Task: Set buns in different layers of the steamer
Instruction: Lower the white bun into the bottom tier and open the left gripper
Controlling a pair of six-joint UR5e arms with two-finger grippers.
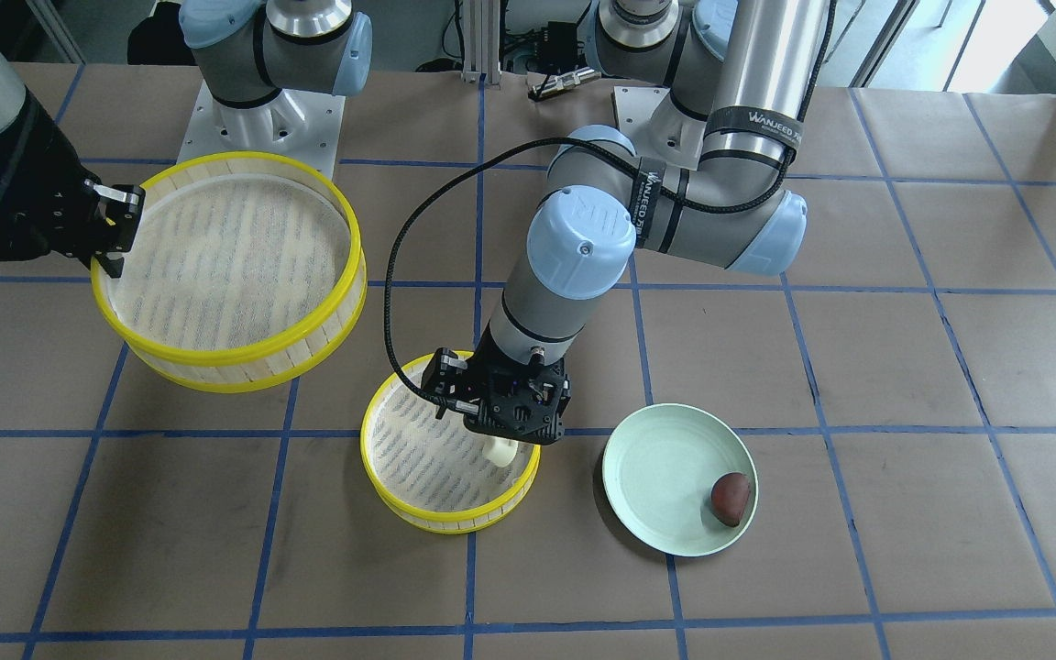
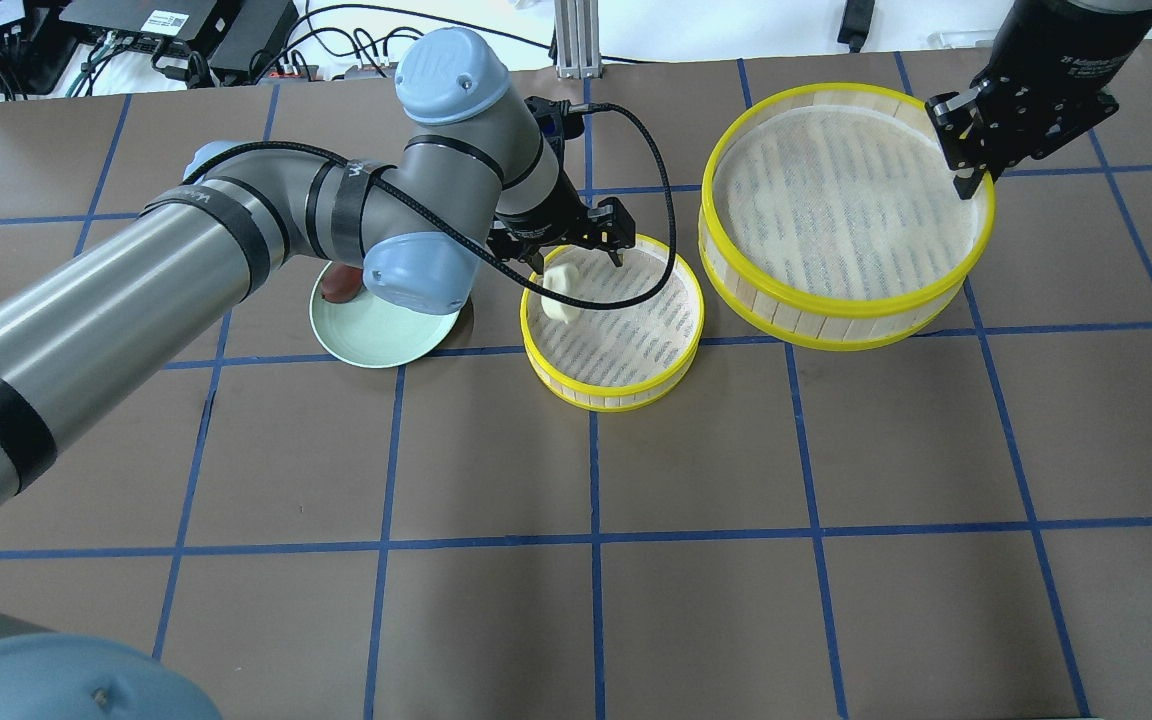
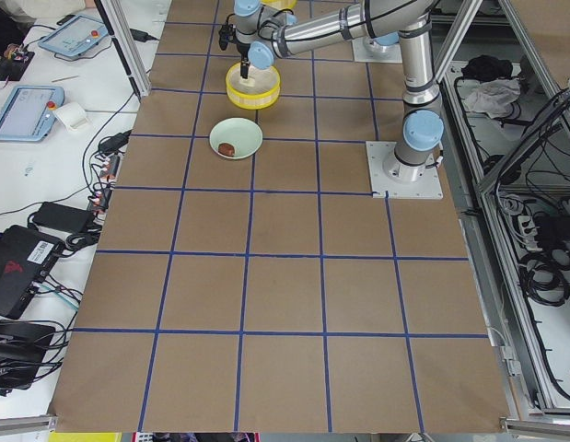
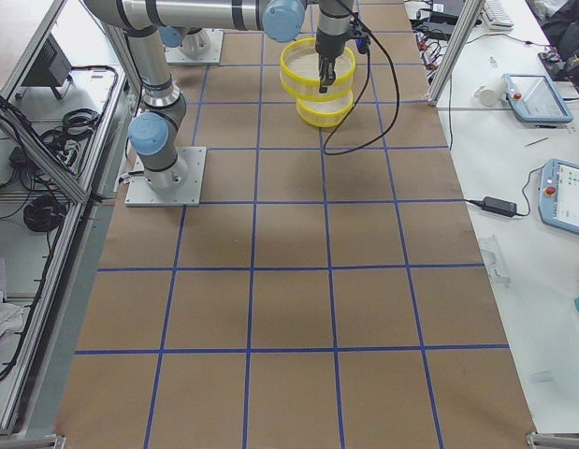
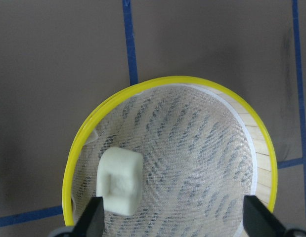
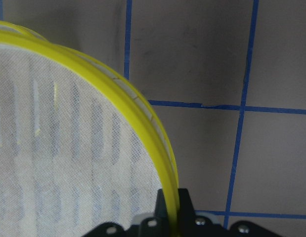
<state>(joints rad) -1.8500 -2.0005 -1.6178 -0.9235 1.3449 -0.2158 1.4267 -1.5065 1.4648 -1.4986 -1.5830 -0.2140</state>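
Task about half done: white bun (image 2: 561, 292) lies at 9 o'clock (overhead view) in the lower tray (image 2: 616, 400) beneath the open-jawed left gripper (image 5: 173, 217), the right gripper (image 2: 968, 180) clamps the upper tray (image 2: 736, 260) by its rim at 2 o'clock, and the brown bun (image 1: 731, 498) remains on the plate (image 1: 638, 458).

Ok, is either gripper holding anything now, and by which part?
Right gripper clamps the raised steamer layer by its yellow rim, fingers astride it. Left gripper is open, holding nothing; the white bun lies on the lower layer mesh.
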